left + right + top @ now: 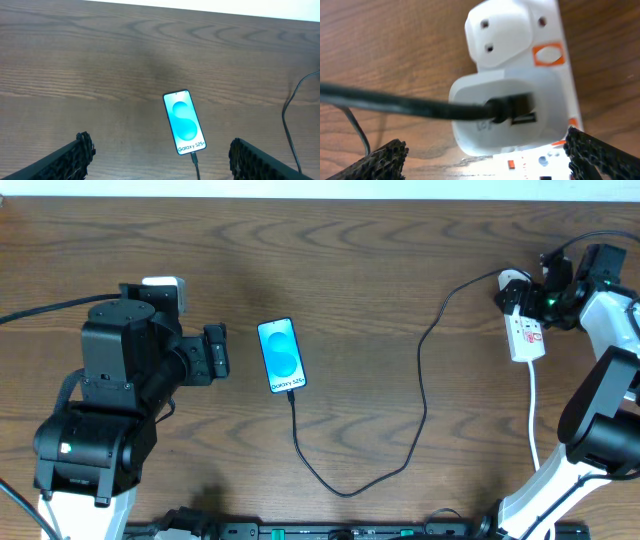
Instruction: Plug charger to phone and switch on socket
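The phone (281, 355) lies face up in the middle of the table, its blue screen lit. The black charger (345, 490) cable sits in the phone's bottom edge, loops toward the front and runs up to the socket (526, 335) at the far right. In the left wrist view the plug tip (194, 159) is in the phone (184, 122). My left gripper (216, 355) stands open just left of the phone, holding nothing. My right gripper (530, 298) hangs open over the socket's far end. Its view shows a white adapter (510, 110) in the socket (562, 65), with the charger (395, 102) cable in it.
A thick white cord (535, 415) runs from the socket toward the front edge beside the right arm's base. An orange marking (548, 54) and a small red switch (510, 164) show on the socket. The table is brown wood.
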You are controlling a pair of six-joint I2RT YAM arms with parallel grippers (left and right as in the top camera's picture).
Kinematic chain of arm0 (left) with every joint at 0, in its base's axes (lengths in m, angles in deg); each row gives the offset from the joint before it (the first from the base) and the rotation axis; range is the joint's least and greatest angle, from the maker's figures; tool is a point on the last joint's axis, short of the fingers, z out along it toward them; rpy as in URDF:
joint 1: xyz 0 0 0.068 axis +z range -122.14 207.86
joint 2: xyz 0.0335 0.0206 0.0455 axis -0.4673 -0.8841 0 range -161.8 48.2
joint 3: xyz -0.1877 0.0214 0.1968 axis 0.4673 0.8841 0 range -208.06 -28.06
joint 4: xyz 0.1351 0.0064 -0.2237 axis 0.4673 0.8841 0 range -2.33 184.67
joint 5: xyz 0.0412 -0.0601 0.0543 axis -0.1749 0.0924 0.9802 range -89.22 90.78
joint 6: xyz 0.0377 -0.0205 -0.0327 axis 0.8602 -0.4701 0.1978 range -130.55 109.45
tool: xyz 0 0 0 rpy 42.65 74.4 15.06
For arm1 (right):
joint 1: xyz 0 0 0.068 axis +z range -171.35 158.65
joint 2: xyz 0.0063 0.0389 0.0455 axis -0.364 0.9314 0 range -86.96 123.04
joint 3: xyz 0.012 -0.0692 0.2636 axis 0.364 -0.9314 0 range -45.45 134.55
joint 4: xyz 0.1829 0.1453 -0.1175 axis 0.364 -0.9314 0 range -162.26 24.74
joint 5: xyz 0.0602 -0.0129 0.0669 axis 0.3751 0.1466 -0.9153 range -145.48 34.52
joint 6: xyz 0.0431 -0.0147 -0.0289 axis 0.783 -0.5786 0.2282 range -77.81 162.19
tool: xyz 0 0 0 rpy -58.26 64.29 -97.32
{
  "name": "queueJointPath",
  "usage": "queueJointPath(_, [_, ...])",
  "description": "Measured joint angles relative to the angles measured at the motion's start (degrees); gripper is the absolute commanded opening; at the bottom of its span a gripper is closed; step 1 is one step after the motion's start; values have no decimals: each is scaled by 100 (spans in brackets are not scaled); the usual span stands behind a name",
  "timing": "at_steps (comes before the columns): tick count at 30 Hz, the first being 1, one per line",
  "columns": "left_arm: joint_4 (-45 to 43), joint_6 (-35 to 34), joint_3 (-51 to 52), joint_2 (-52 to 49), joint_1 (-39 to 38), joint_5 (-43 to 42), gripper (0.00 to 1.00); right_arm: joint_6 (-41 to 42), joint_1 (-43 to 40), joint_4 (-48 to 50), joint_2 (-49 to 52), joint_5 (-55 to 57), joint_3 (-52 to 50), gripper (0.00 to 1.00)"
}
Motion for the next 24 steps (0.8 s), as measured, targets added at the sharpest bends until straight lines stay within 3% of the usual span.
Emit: queueJointPath(24, [2,0,0,0,0,0,88,-76,118,138,363,249,142,99])
